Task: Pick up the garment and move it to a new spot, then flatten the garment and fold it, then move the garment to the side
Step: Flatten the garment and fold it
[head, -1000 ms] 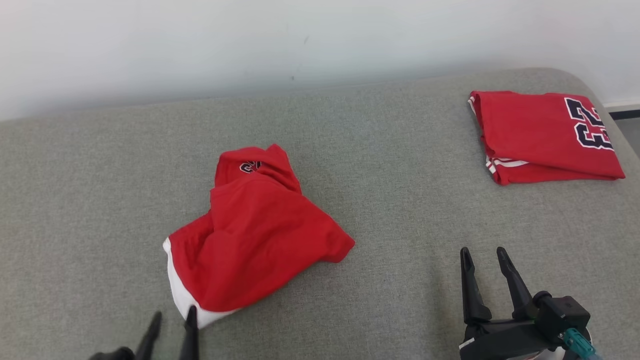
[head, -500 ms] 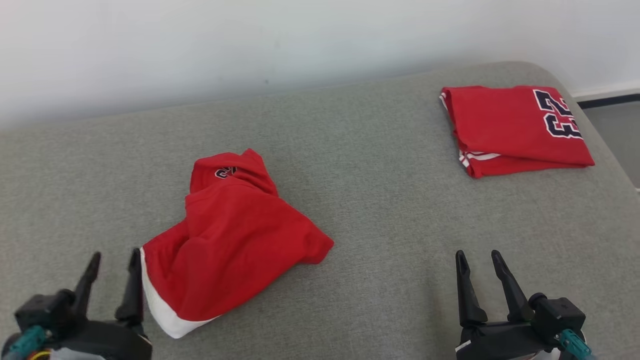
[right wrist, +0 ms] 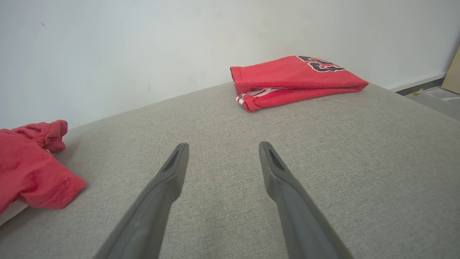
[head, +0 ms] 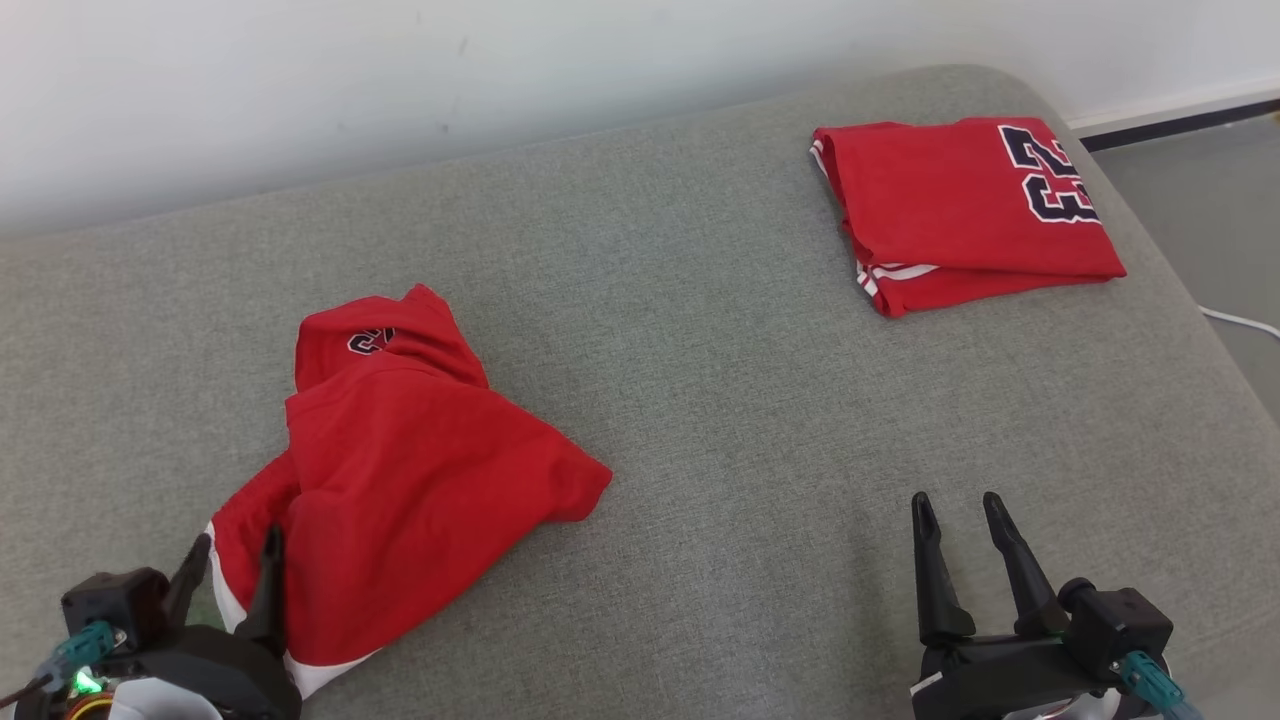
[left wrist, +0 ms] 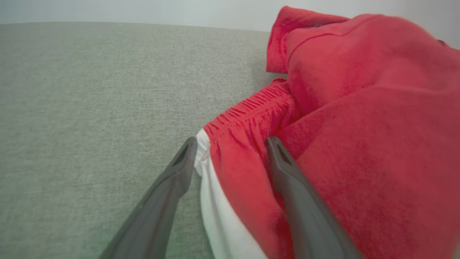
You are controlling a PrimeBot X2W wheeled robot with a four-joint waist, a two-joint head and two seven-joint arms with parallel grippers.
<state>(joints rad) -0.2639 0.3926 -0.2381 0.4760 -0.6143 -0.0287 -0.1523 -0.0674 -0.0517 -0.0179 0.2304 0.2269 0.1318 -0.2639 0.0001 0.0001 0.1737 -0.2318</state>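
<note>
The garment is a crumpled red heap with a white hem, lying at the front left of the grey cushioned surface. My left gripper is open at the heap's near-left edge. In the left wrist view the gathered waistband and white hem of the garment lie between the spread fingers of the left gripper, and one finger rests against the red cloth. My right gripper stands open over bare fabric at the front right. From the right wrist, the right gripper holds nothing and the garment is far to the left.
A second red garment, folded flat with a dark number on it, lies at the back right corner; it is also in the right wrist view. A pale wall runs behind. The surface drops to the floor at the right, where a white cable lies.
The head camera has swung, shifting the whole picture left. My left gripper has come up into view and its fingers now straddle the garment's hem. The right gripper has moved a little sideways.
</note>
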